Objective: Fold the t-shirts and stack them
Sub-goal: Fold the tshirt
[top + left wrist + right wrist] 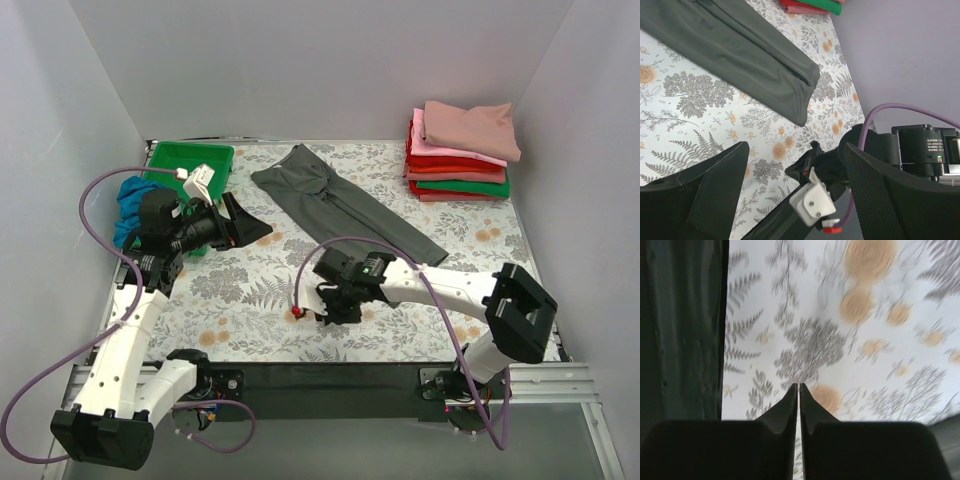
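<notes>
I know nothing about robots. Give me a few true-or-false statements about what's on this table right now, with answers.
1. The grey t-shirt lies on the floral tablecloth, apart from the stack of folded shirts. True.
2. The right gripper holds the grey t-shirt. False: it is shut on nothing, over the tablecloth.
3. A green shirt tops the stack. False: the dusty rose shirt is on top.
4. The left gripper is open and empty. True.

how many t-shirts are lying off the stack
2: the dark grey t-shirt lying across the table's middle, and the blue t-shirt bunched at the left edge beside the green tray, partly behind the left arm. Others may be hidden.
</notes>
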You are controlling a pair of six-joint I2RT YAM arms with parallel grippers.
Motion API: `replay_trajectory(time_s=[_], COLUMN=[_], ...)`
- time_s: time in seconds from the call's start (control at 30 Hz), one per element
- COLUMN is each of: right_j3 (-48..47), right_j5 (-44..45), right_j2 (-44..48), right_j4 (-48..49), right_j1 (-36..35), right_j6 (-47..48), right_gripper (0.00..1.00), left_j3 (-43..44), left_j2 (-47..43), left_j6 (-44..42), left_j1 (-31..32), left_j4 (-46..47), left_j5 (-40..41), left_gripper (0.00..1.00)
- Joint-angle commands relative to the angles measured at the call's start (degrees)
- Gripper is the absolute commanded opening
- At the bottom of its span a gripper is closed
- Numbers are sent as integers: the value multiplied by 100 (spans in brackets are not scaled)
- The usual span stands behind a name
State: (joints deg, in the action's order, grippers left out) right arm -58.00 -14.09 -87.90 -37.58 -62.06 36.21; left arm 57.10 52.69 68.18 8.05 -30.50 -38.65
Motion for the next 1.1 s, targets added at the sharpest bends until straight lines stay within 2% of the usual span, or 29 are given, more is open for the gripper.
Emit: replay_trajectory(time_s=[0.0,0.07,0.1,0.2,0.27,0.33,0.43,0.57,0.77,0.87,0.97,1.0,1.03,1.07], right_j3=[-878,-1100,-1039,-512,30,410,1026,1405,1414,1414,1440,1449,1432,1405], right_j5=[-402,-192,87,537,748,1214,1610,1672,1778,1480,1093,875,725,558], right_j2=[-508,-632,-580,-168,289,710,976,968,423,212,168,220,247,290], right_j4=[-152,-162,-153,13,128,269,400,620,858,814,735,657,586,498], right_j1=[-166,-96,-26,544,1088,1345,1679,2022,2189,2242,2251,2251,2251,2242], right_j6=[-95,-149,-88,-105,-149,-149,-140,-236,-307,-377,-377,-369,-290,-255], right_gripper=[9,25,44,60,64,70,71,71,68,59,39,26,20,9], left_j3=[249,249,205,30,-190,-409,-647,-911,-876,-903,-946,-964,-981,-1008], left_j2=[-100,-153,-214,-329,-426,-513,-672,-821,-813,-813,-839,-856,-865,-865], left_j6=[-121,-200,-235,-262,-209,-157,-16,151,266,327,354,362,362,388], left_j1=[47,73,108,117,117,117,117,117,117,126,135,144,152,153], left_j4=[-210,-350,-395,-404,-317,-229,-44,150,228,281,299,299,317,334], left_j5=[-222,-152,-125,-29,-54,-98,-203,-292,-511,-581,-608,-626,-635,-652], left_gripper=[75,75,75,76,76,76,76,76,76,76,76,76,76,76])
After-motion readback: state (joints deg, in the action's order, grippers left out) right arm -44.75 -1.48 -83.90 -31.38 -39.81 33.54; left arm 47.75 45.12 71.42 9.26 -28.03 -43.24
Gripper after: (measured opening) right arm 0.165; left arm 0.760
